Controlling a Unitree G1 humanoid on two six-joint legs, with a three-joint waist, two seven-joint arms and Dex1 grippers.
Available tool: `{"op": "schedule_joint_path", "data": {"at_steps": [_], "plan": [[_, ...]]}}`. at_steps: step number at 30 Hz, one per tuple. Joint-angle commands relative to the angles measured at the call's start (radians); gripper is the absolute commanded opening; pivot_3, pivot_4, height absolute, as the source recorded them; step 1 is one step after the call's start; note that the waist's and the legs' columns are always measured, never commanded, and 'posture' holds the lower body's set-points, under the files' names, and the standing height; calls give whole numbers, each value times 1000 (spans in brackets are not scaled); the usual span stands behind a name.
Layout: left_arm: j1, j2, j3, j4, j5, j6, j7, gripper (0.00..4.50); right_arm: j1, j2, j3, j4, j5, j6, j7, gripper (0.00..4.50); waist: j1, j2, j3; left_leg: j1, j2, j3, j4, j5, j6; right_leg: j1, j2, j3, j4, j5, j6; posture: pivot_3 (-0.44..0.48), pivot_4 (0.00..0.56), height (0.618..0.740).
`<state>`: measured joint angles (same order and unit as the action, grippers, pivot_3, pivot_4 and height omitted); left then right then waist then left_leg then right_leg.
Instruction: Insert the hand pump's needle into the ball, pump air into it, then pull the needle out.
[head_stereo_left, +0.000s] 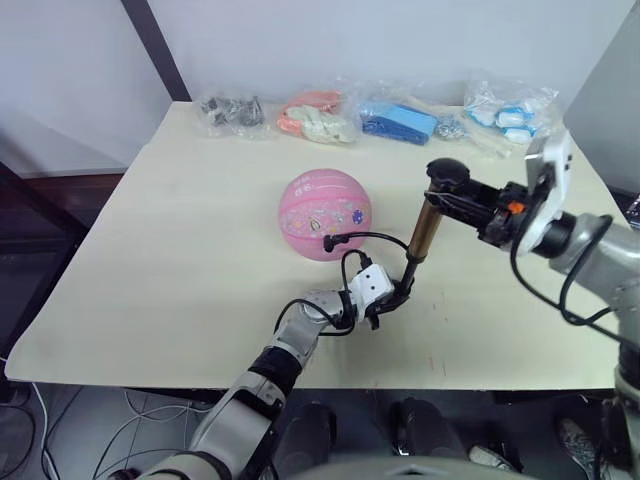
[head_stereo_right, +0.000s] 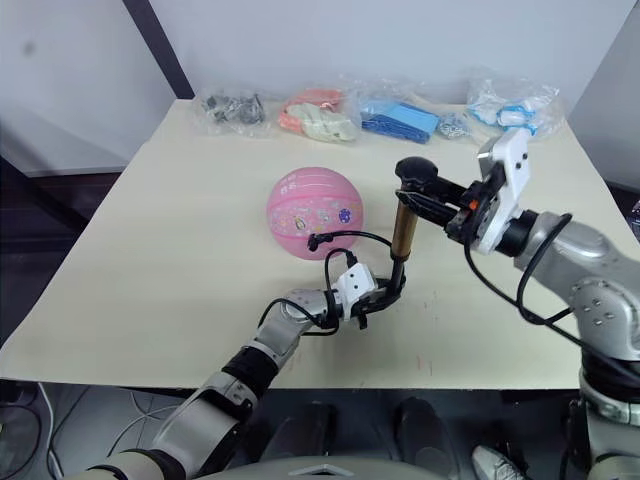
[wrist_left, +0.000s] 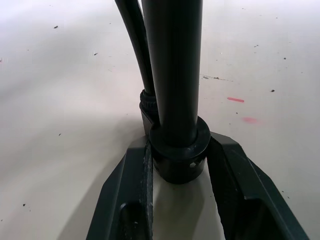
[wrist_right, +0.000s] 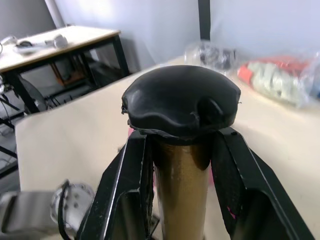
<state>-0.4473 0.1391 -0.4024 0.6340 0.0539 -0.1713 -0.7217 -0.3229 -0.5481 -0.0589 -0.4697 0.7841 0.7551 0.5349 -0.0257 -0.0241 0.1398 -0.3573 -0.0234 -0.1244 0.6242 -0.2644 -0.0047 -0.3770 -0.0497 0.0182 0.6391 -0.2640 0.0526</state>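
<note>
The pink ball (head_stereo_left: 325, 213) rests mid-table. To its right the hand pump (head_stereo_left: 424, 232) stands tilted, its gold barrel rising to a black handle (head_stereo_left: 447, 172). My left gripper (head_stereo_left: 397, 293) is shut on the pump's black bottom cap (wrist_left: 177, 155), a finger (wrist_left: 131, 190) on each side. My right gripper (head_stereo_left: 452, 192) is shut around the barrel (wrist_right: 182, 190) just below the handle (wrist_right: 180, 105). The black hose (head_stereo_left: 375, 238) loops from the base to the ball's near side, where its fitting (head_stereo_left: 330, 241) touches the ball. The needle itself is too small to make out.
Several clear bags lie along the table's far edge: dark parts (head_stereo_left: 232, 110), orange and white items (head_stereo_left: 318, 117), blue items (head_stereo_left: 398, 122) and blue-white items (head_stereo_left: 510, 110). Bare tabletop (head_stereo_left: 180, 250) stretches left of the ball. Another table (wrist_right: 60, 37) stands in the background.
</note>
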Motion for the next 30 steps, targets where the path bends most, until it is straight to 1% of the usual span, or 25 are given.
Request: {"op": "schedule_joint_path", "data": {"at_steps": [1,2,3,6,9,12,16,20,22,25,27,30], "plan": [[68,37,-29,126,73,80,14,1068,112,26,167,121,-119,-9,20,1095,-3,0,-2,0,0,0,0,0,0,0,0,0,0,0,0,0,150,740],[68,36,-29,131,74,76,17,1068,135,36,198,149,-150,-31,25,1095,-4,-4,-8,1,0,0,0,0,0,1,0,1,0,0,0,0,150,740],[68,36,-28,135,74,74,19,1068,154,44,221,173,-179,-48,33,1095,-4,-5,-11,4,0,0,-1,0,0,2,1,0,0,0,0,0,150,740],[66,36,-27,141,72,72,20,1068,188,67,266,231,-243,-82,53,1095,-9,-6,-15,12,1,2,-6,0,0,8,0,2,-1,-1,-1,0,150,740],[64,34,-27,145,72,70,21,1068,220,62,328,275,-317,-116,77,1095,-10,-7,-18,13,1,1,-6,0,0,8,0,3,-1,-1,-1,0,150,740],[61,34,-26,150,72,68,22,1068,237,73,314,268,-321,-122,86,1095,-11,-8,-25,13,2,1,-7,0,0,8,1,3,-1,-1,-1,0,150,740],[58,34,-26,158,73,64,21,1068,198,62,240,193,-274,-87,84,1095,-11,-7,-26,13,2,1,-7,0,0,8,1,2,-1,-1,-1,0,150,740],[56,31,-29,164,75,60,21,1068,109,61,115,85,-144,-8,61,1095,-8,-7,-22,12,2,0,-7,0,0,8,1,2,-1,-1,-1,0,150,740],[56,30,-29,165,75,58,20,1068,77,50,72,45,-99,40,55,1095,-5,0,-15,11,1,0,-7,0,0,8,-1,2,-1,-1,-1,0,150,740],[58,30,-28,166,76,55,17,1068,18,31,1,-5,-28,114,47,1095,2,1,-10,9,-1,0,-7,0,0,7,-2,2,-2,-1,0,0,150,740],[59,31,-27,167,77,53,14,1068,-41,8,-64,-31,40,166,36,1095,6,3,-7,6,-1,0,-6,0,0,3,-2,2,-2,-1,0,0,150,740],[58,30,-28,171,77,51,14,1068,-99,-12,-126,-45,108,221,16,1095,7,5,-5,-1,-2,0,-4,0,0,-2,-2,1,-1,-1,1,0,150,740]]}}
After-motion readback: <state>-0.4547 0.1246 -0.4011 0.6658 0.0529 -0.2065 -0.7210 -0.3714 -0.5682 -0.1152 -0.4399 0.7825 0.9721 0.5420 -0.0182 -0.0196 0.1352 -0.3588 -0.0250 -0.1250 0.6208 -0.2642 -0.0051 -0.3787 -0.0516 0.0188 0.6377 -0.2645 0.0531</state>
